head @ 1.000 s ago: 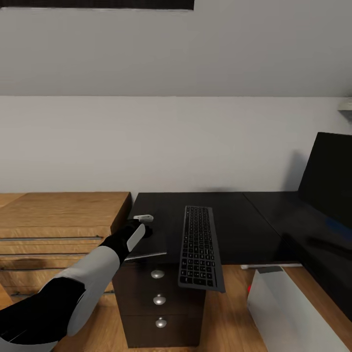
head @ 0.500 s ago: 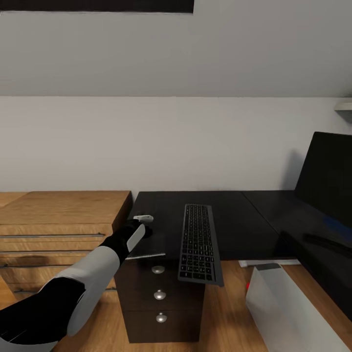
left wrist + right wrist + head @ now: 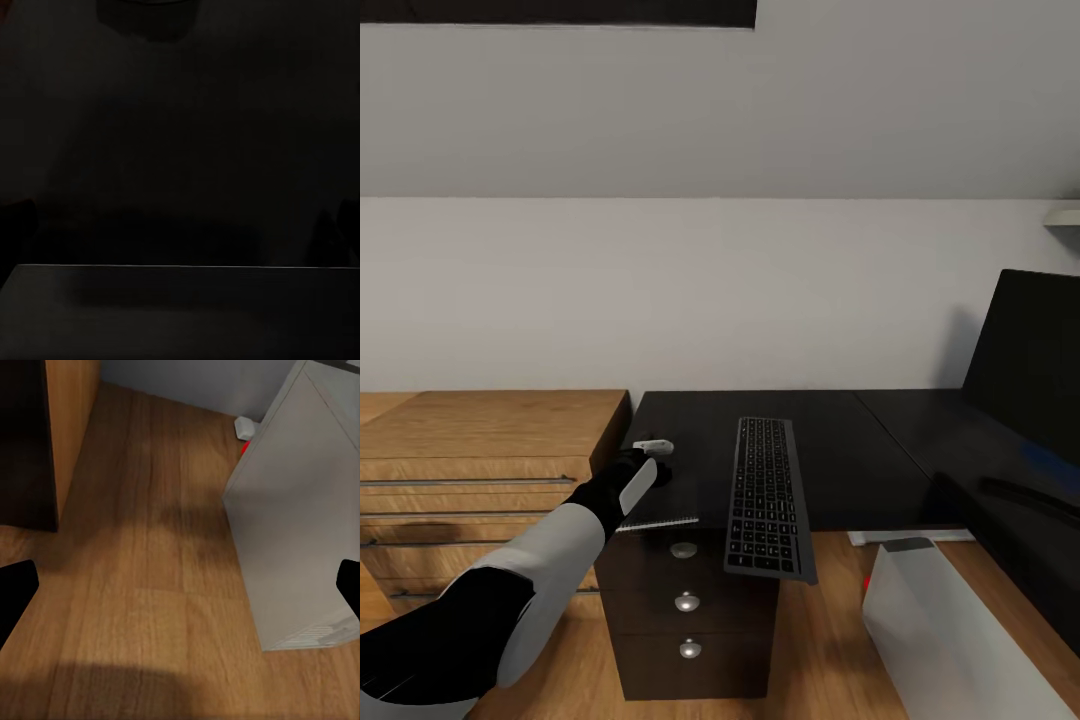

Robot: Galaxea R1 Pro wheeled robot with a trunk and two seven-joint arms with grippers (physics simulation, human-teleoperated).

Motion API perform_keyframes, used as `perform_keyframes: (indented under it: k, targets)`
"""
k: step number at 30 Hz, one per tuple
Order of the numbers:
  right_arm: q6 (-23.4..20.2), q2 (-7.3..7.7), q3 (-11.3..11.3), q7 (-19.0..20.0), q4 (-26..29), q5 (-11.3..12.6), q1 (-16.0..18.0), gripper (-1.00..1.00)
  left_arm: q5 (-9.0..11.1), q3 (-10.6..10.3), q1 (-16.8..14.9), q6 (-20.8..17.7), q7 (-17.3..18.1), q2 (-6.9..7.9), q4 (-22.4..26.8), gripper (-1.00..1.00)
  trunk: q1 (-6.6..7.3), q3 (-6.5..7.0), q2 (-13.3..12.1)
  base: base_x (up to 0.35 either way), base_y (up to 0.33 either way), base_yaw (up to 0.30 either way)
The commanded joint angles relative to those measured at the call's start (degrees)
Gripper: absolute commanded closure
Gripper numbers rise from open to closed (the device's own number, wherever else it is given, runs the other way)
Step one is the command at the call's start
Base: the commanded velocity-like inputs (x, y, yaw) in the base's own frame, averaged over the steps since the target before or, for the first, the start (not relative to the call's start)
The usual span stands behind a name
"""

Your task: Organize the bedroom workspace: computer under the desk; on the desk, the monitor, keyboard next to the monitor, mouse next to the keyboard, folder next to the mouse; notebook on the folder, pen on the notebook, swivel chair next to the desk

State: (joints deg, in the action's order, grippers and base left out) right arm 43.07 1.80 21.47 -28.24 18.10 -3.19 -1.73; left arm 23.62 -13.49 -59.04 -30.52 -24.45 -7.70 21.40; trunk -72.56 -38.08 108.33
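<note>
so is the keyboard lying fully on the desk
No, the keyboard juts past the desk's front edge, its near end hanging over the drawer unit.

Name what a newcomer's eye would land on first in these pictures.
First, the keyboard lying lengthwise on the glossy black desk, its near end jutting past the desk's front edge above the drawer unit. Next, the left arm reaching to the desk's left front corner, where a thin notebook lies at the edge. On the right stand the monitor and, on the floor, the grey computer.

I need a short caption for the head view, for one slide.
Left arm reaches onto the black desk beside the overhanging keyboard; monitor at right, computer on the floor.
</note>
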Motion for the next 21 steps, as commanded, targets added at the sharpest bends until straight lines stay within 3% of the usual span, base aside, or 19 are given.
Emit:
perform_keyframes:
  k: [1,12,21]
  targets:
    - [-0.2,0.04,0.3,-0.6,0.1,-0.3,0.0,-1.00,1.0,-0.3,0.0,-0.2,-0.5,0.05,-0.5,-1.00,0.00,-0.06,0.0,0.000,0.000,0.000]
    - [-0.2,0.04,0.3,-0.6,0.1,-0.3,0.0,-1.00,1.0,-0.2,0.0,-0.2,-0.6,0.05,-0.1,-1.00,0.00,-0.06,0.0,-0.003,0.000,0.000]
    - [-0.2,0.04,0.3,-0.6,0.1,-0.3,0.1,-1.00,1.0,-0.2,0.0,-0.2,-0.7,0.05,-0.1,-1.00,0.00,-0.06,0.0,-0.115,0.000,0.000]
